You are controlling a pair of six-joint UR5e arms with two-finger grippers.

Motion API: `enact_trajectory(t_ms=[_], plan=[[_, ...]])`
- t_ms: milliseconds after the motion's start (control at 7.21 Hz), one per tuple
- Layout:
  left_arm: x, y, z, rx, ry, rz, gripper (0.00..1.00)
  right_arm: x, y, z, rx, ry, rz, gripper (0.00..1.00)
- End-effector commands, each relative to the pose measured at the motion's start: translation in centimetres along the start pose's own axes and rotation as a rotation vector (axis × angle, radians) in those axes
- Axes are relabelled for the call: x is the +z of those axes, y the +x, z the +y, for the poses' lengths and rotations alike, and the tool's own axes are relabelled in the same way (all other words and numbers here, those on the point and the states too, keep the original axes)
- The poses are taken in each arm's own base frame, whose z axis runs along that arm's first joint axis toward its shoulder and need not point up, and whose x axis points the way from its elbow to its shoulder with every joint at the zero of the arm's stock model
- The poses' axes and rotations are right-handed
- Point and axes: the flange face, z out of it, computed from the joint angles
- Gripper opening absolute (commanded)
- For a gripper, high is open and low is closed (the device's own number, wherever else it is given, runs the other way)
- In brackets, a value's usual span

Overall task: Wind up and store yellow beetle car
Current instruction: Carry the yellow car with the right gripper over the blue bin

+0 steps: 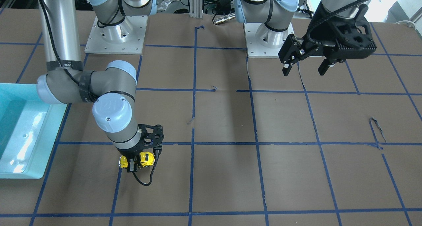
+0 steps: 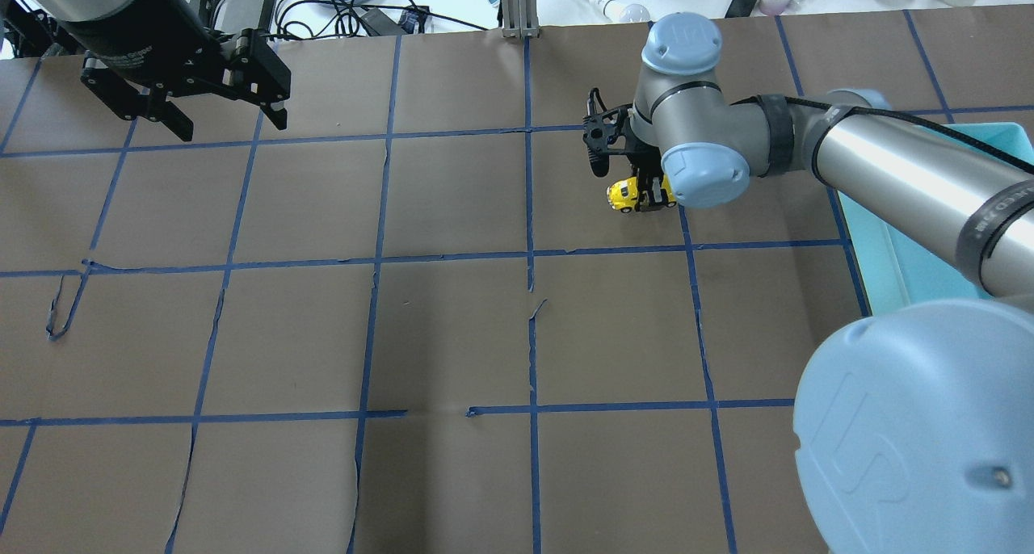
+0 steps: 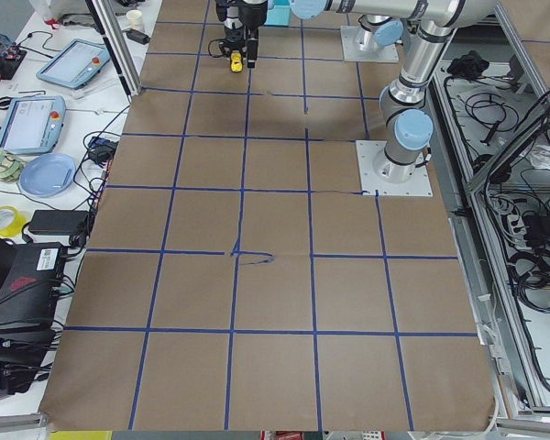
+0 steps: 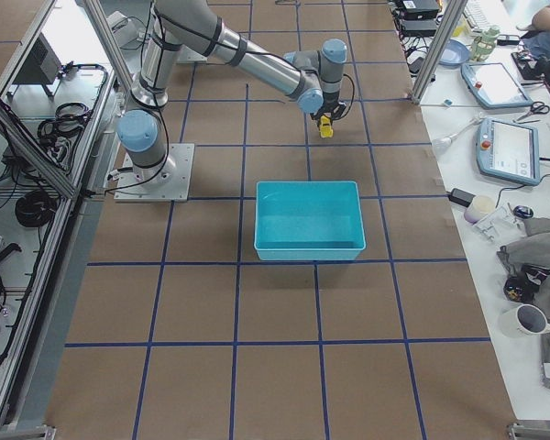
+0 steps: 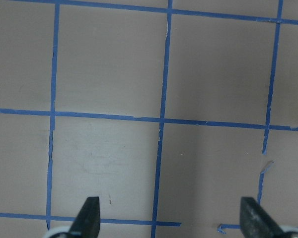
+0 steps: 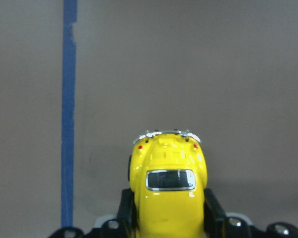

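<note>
Yellow beetle car (image 1: pixel 147 158) pinched by right gripper

Right gripper (image 1: pixel 133 165) points down, its two fingers (image 6: pixel 125 214) pressed on the sides of the yellow beetle car, low over the brown taped table (image 1: pixel 230 120). Can't tell if the wheels touch. The car is near the teal bin (image 1: pixel 19 174), outside it. Left gripper (image 1: pixel 304 70) hangs well apart, fingers spread, holding nothing.

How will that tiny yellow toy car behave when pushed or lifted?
The yellow beetle car has wheels, so a push would probably send it rolling. Its glossy, rounded shell looks hard but slippery; the right hand clamping its sides might lose it.
</note>
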Motion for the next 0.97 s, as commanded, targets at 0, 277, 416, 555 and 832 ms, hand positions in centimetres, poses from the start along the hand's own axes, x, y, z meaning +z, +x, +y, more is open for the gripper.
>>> enact_trajectory(t_ms=[0,277,416,555,832], plan=[[0.0,0.0,0.2,0.005,-0.003,0.001,1.00,-9.3,2.0,3.7,0.055,-0.044,0.024,0.00],[-0.1,0.0,0.2,0.005,-0.004,0.001,1.00,-16.6,0.8,14.3,0.207,-0.056,0.064,0.00],[0.2,0.0,0.3,0.005,-0.007,-0.001,1.00,-18.2,-0.8,20.2,0.229,-0.058,0.030,0.00],[0.2,0.0,0.4,0.005,-0.007,-0.003,1.00,-18.0,-1.9,24.6,0.184,-0.063,-0.014,0.00],[0.2,-0.1,0.4,0.005,-0.006,-0.004,1.00,-16.2,-4.7,34.4,0.149,-0.044,-0.073,0.00]])
